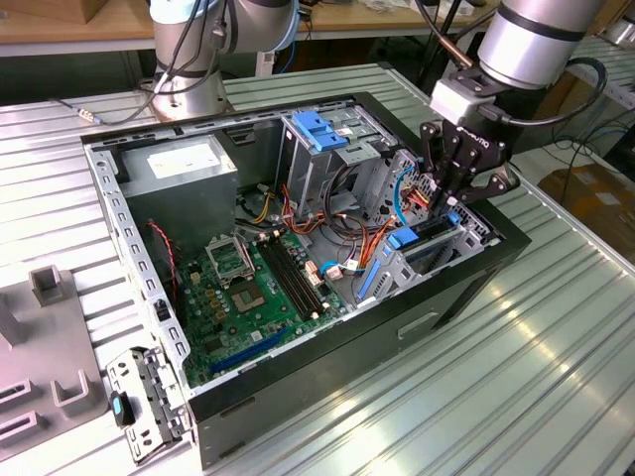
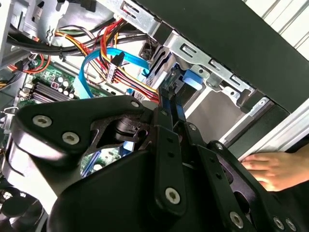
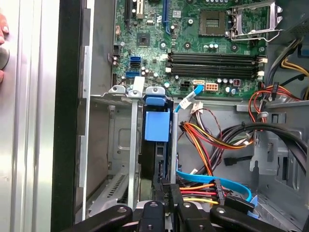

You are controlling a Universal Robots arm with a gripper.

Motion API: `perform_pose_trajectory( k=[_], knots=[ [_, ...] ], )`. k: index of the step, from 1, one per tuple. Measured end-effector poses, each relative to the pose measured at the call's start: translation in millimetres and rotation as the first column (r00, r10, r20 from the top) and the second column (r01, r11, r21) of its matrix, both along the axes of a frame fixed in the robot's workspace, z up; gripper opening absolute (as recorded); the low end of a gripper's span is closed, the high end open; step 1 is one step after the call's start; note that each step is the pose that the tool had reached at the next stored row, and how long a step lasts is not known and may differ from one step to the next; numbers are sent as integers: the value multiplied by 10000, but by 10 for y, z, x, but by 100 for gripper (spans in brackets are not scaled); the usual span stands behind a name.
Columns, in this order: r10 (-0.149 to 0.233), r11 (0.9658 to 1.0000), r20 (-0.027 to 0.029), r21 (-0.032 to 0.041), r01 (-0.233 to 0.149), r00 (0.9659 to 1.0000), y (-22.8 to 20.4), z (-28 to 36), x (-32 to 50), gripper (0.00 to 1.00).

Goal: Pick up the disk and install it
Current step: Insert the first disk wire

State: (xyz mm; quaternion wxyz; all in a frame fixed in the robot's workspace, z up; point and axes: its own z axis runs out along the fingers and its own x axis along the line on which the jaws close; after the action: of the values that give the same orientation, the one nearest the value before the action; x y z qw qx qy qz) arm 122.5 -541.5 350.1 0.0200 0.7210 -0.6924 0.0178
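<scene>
Your gripper [image 1: 454, 203], fingers pinched nearly together on the disk [image 3: 155, 159], holds it edge-on and partly sunk in the drive bay [image 3: 126, 145] at the case [image 1: 327, 367] front corner; judged well along, final seating left.

The arm [image 1: 536, 40] is a silver-grey tube ending in a pale grey block, with black cables looping beside it. Below that block hangs the gripper [image 1: 451, 198], a black linkage of flat bars (silver screw heads dot each joint in the second wrist view) narrowing to slim black fingers [image 2: 175, 108].
</scene>
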Motion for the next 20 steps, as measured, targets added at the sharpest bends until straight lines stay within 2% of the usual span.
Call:
perform_pose_trajectory(
  k=[6, 8, 20],
  knots=[
    [-40, 10000, 0, 0, 40, 10000, -11, -12, 2, 17],
    [-32, 10000, 0, 0, 32, 10000, -30, -18, 4, 17],
    [-32, 10000, -4, -3, 32, 10000, -45, -49, 10, 17]
  ],
)
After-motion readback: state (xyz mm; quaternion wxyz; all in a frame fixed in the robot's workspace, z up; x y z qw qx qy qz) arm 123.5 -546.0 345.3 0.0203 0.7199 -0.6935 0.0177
